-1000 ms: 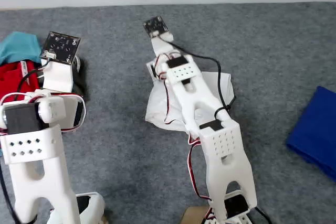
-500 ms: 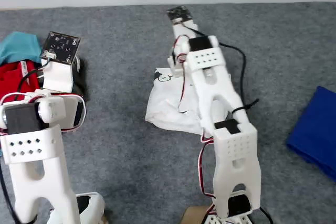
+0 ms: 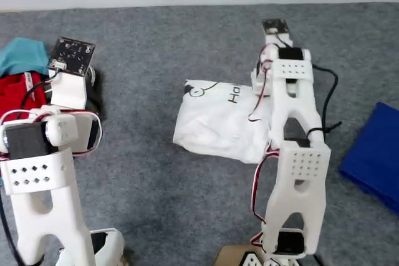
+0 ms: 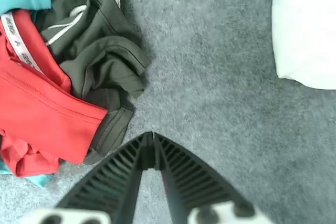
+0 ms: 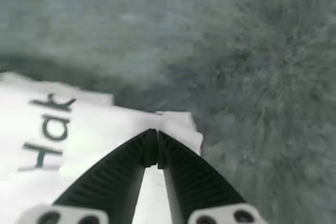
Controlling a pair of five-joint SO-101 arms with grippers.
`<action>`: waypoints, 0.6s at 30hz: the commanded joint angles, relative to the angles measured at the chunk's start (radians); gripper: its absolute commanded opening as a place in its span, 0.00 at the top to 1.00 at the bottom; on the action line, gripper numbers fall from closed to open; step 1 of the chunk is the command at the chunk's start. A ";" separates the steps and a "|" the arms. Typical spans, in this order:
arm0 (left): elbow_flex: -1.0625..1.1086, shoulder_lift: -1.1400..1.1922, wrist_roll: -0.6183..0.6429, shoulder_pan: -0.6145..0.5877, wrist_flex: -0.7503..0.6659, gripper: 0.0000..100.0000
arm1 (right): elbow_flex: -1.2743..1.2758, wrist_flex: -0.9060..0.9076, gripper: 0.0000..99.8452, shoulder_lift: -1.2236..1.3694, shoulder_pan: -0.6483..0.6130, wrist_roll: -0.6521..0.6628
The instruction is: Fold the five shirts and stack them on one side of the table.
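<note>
- The white shirt (image 3: 218, 123) lies rumpled at the centre of the high view, on the grey carpet (image 3: 143, 42).
- The right gripper (image 5: 156, 134), jaws pressed together, is over the white shirt's upper right corner.
- A blue shirt (image 3: 374, 154) lies at the right edge.
- A red shirt (image 3: 15, 95), a teal shirt (image 3: 22, 54) and an olive shirt (image 4: 100, 51) are heaped at the left edge.
- The left gripper (image 4: 153, 139) hangs near that heap, jaws pressed together with nothing between them.

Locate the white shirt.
In the high view, the white shirt lies mid-table, between the red shirt at left and the blue shirt at right; the right gripper is over its corner.
</note>
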 commanded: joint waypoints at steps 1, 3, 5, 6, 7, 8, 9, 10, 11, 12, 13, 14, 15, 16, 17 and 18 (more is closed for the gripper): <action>-0.002 -0.005 -0.008 0.003 -0.025 1.00 | -0.075 -0.045 0.99 0.018 0.025 0.011; -0.002 -0.002 -0.008 0.003 -0.025 1.00 | -0.112 -0.036 0.99 0.012 0.021 0.011; -0.002 -0.002 -0.008 0.003 -0.025 1.00 | -0.172 0.002 0.99 -0.021 0.013 0.009; -0.002 -0.002 -0.008 0.003 -0.025 1.00 | -0.203 0.030 0.99 -0.039 0.005 0.009; -0.002 -0.002 -0.008 0.003 -0.025 1.00 | -0.233 0.061 0.99 -0.056 -0.002 0.009; -0.002 -0.002 -0.008 0.003 -0.025 1.00 | -0.259 0.091 0.99 -0.074 -0.008 0.009; -0.002 -0.003 -0.008 0.003 -0.025 1.00 | -0.284 0.127 0.99 -0.091 -0.019 0.009; -0.002 -0.005 -0.008 0.003 -0.025 1.00 | -0.307 0.165 0.99 -0.107 -0.027 0.008; -0.002 -0.005 -0.008 0.003 -0.025 1.00 | -0.325 0.205 0.99 -0.117 -0.035 0.006; -0.002 -0.005 -0.008 0.003 -0.025 1.00 | -0.341 0.243 0.99 -0.128 -0.041 0.005; -0.002 -0.005 -0.008 0.003 -0.025 1.00 | -0.353 0.283 0.99 -0.136 -0.048 0.003; -0.002 -0.005 -0.008 0.003 -0.025 1.00 | -0.364 0.325 0.99 -0.143 -0.059 0.003; -0.002 -0.005 -0.008 0.003 -0.025 1.00 | -0.370 0.369 0.99 -0.151 -0.071 0.003; -0.002 -0.005 -0.008 0.003 -0.025 1.00 | -0.374 0.412 0.99 -0.154 -0.087 0.003; -0.002 -0.003 -0.008 0.003 -0.025 1.00 | -0.382 0.458 0.99 -0.156 -0.104 0.003; -0.002 -0.002 -0.008 0.003 -0.025 1.00 | -0.385 0.499 0.99 -0.156 -0.125 0.003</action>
